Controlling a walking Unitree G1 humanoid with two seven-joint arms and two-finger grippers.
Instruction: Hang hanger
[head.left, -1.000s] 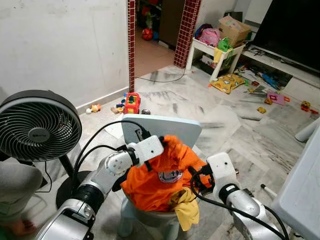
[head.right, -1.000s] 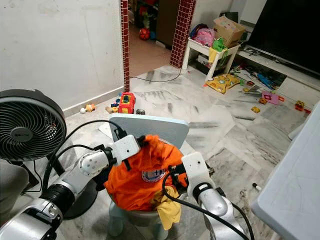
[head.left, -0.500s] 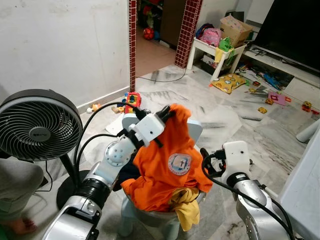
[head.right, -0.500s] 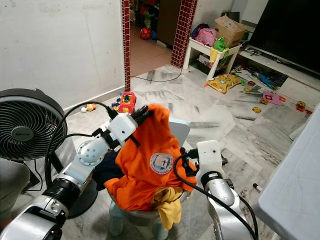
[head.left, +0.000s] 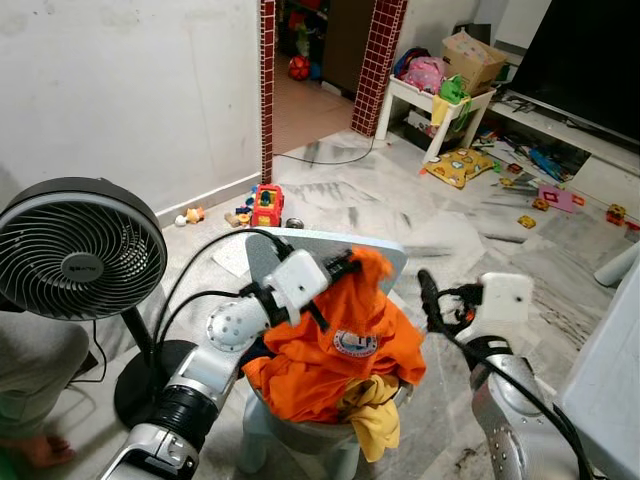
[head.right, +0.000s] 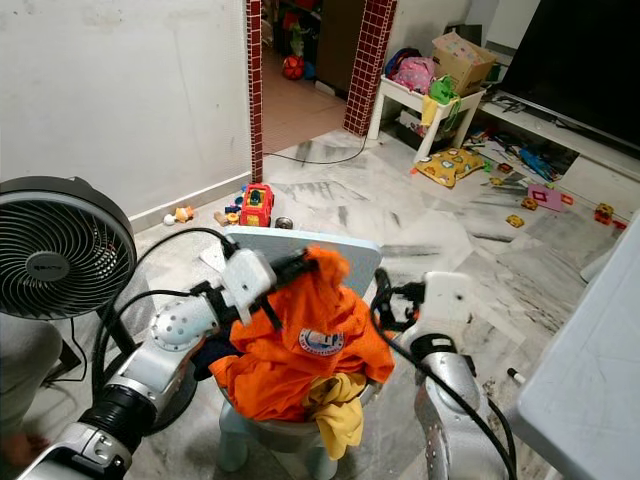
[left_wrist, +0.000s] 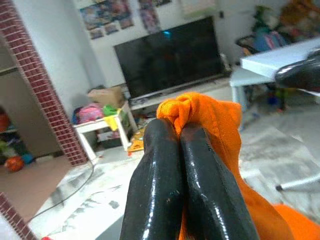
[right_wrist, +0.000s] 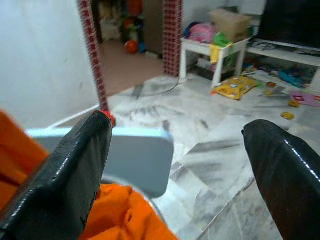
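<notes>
Pinching bunched top of orange shirt (head.left: 345, 340), left gripper (head.left: 350, 266) fingers pressed together on fabric, lifting it above pile on small pale chair (head.left: 320, 258). Yellow garment (head.left: 370, 412) hangs below. Right gripper (head.left: 432, 296) beside shirt, fingers spread wide, apart from cloth. Fan (head.left: 78, 250) stands at robot's left. No hanger discernible.

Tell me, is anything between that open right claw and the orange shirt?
Nothing visible. The right gripper hangs open beside the orange shirt, with bare air between them. The left gripper is shut on the shirt's top, above the chair.
</notes>
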